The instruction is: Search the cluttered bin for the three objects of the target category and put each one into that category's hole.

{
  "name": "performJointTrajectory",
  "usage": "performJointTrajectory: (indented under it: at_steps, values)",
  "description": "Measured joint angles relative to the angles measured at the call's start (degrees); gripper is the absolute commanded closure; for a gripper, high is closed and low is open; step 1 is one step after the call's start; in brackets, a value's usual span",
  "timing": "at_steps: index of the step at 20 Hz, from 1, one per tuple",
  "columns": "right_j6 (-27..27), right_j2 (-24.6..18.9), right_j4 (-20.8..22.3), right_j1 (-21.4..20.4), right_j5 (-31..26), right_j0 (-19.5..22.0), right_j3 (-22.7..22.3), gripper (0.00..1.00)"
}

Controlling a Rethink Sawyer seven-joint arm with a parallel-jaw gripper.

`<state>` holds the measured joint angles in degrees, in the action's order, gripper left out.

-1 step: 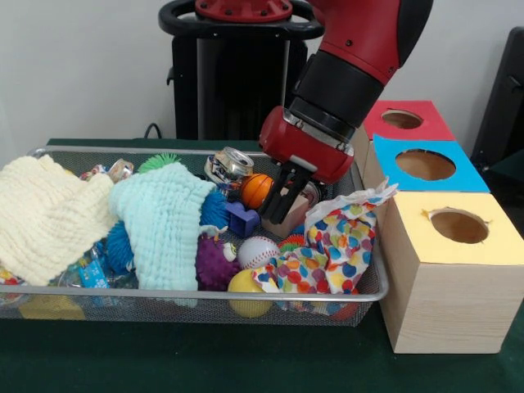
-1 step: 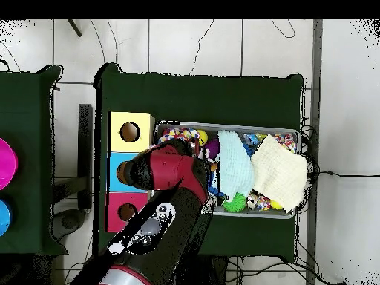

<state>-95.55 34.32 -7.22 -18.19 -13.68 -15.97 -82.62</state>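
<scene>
My gripper point(image 1: 277, 213) is lowered into the right part of the wire bin point(image 1: 205, 298). Its two black fingers point(image 1: 288, 190) stand slightly apart, open, with nothing between them. The tips sit between a small orange basketball point(image 1: 255, 189) and a pale wooden block point(image 1: 295, 218). A blue block point(image 1: 242, 219), a baseball point(image 1: 258, 251), a purple spiky ball point(image 1: 214, 264) and a yellow ball point(image 1: 248, 285) lie just in front. Three boxes with holes stand to the right: yellow-topped point(image 1: 458, 225), blue-topped point(image 1: 426, 164), red-topped point(image 1: 404, 120). In the overhead view the arm point(image 2: 174, 178) hides the gripper.
A yellow cloth point(image 1: 45, 213), a teal cloth point(image 1: 164, 221) and a polka-dot cloth point(image 1: 340, 246) cover much of the bin. A tin can point(image 1: 228, 166), a green spiky ball point(image 1: 160, 161) and a blue spiky ball point(image 1: 120, 246) also lie there. Overhead, the bin point(image 2: 223, 125) adjoins the yellow box point(image 2: 130, 132).
</scene>
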Motion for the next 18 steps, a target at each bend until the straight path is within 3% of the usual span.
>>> performJointTrajectory:
  at_steps: [7,15,18]
  values:
    - [0.0,-0.28,0.02,-0.92,-0.04,0.08,-0.47,1.0]
    - [0.0,-1.73,0.12,-14.89,-4.95,0.88,-9.14,1.0]
    - [0.0,-1.67,0.53,-22.63,-8.52,0.68,-13.64,1.0]
